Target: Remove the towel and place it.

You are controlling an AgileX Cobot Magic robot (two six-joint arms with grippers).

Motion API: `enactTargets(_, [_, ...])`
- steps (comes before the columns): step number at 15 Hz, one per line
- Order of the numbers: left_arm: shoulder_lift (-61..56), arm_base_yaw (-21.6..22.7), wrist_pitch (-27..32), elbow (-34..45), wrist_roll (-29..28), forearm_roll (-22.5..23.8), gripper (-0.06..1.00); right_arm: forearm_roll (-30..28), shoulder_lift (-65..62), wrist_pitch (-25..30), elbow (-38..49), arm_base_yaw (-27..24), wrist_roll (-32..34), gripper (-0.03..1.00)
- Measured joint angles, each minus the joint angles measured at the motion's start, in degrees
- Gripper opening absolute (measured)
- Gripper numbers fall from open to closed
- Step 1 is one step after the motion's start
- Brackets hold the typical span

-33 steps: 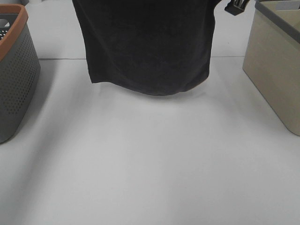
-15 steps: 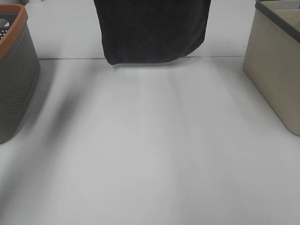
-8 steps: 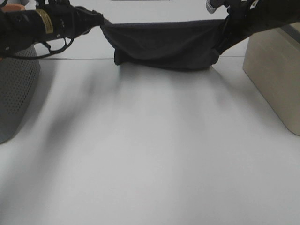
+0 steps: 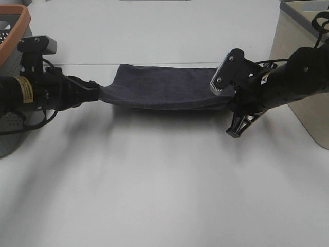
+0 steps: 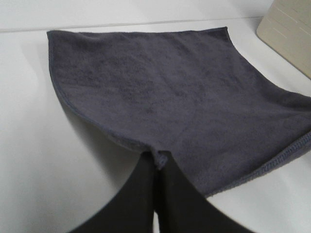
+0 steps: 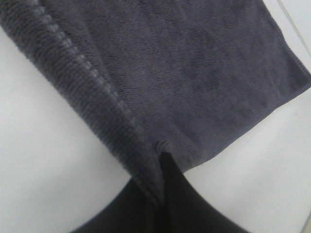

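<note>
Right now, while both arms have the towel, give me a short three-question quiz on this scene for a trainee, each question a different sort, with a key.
1. True or false: the towel is pinched by both the left gripper and the right gripper.
2. Multiple choice: in the high view, the orange-rimmed basket stands A) at the left edge, B) at the right edge, C) under the towel.
3. Short answer: apart from the towel, which thing stands nearest the right gripper?

Key: 1 true; 2 A; 3 the beige bin.
</note>
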Motion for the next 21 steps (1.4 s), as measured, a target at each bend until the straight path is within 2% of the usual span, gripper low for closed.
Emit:
enactTargets(5, [-0.6,0.0,-2.9,7.0,0.1,0.2,0.0,-1.7,-0.7,0.5,5.6,0.2,-0.1,0.02])
enactTargets(10, [-0.6,0.0,-4.1,11.0,0.1,0.7,0.0,-3.6,-0.7,1.5,9.7,3.2,-2.5,0.02])
enactTargets(11, [-0.6,0.0,-4.0,11.2,0.1,1.2,0.01,-3.6,-0.7,1.4,9.7,3.3,-2.6,0.02])
enactTargets(12, [-0.6,0.0,-4.0,11.3,0.1,2.1,0.06,-3.7,-0.7,1.4,9.7,3.3,-2.6,0.04])
enactTargets(13, [-0.6,0.0,-4.0,11.3,-0.3,3.0,0.17,-4.2,-0.7,1.7,9.7,3.3,-2.6,0.13])
enactTargets(14, [-0.6,0.0,-4.0,11.3,-1.1,3.8,0.33,-4.5,-1.2,2.2,9.8,3.3,-2.6,0.25])
enactTargets(16, [-0.6,0.0,-4.0,11.3,-3.4,4.4,0.61,-4.8,-3.1,3.5,9.9,3.3,-2.6,0.54])
enactTargets(17, [-0.6,0.0,-4.0,11.3,-5.2,4.7,0.68,-4.9,-4.4,4.2,9.9,3.3,-2.6,0.65])
enactTargets(18, [-0.6,0.0,-4.0,11.3,-7.2,5.8,0.71,-4.9,-6.1,5.1,10.0,3.3,-2.6,0.7])
enactTargets(21, [-0.6,0.0,-3.8,11.3,-12.5,10.0,0.72,-4.9,-12.1,7.8,10.0,3.3,-2.7,0.75])
